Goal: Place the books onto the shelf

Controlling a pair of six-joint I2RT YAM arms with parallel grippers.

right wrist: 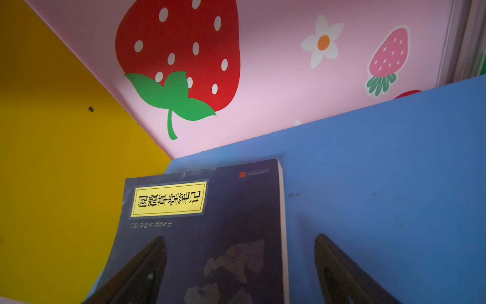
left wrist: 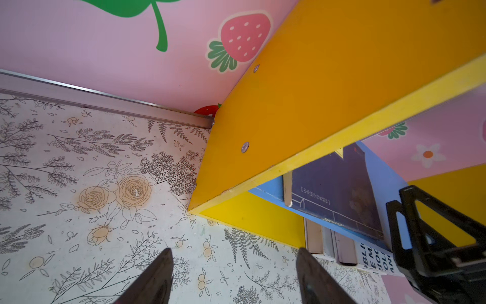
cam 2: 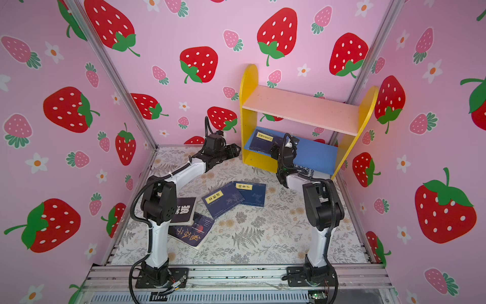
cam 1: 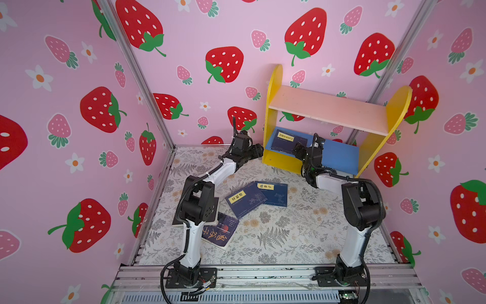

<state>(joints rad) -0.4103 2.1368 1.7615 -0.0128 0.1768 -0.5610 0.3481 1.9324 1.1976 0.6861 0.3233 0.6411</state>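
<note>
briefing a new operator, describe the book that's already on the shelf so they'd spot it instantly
Find the yellow-sided shelf against the back wall, then its blue lower board. At that board's left end lies a navy book with a yellow title label. Its two navy lookalikes lie overlapped on the floral table, off the shelf.

L gripper (left wrist: 234, 250) & R gripper (right wrist: 239, 235): jaws spread apart.
</note>
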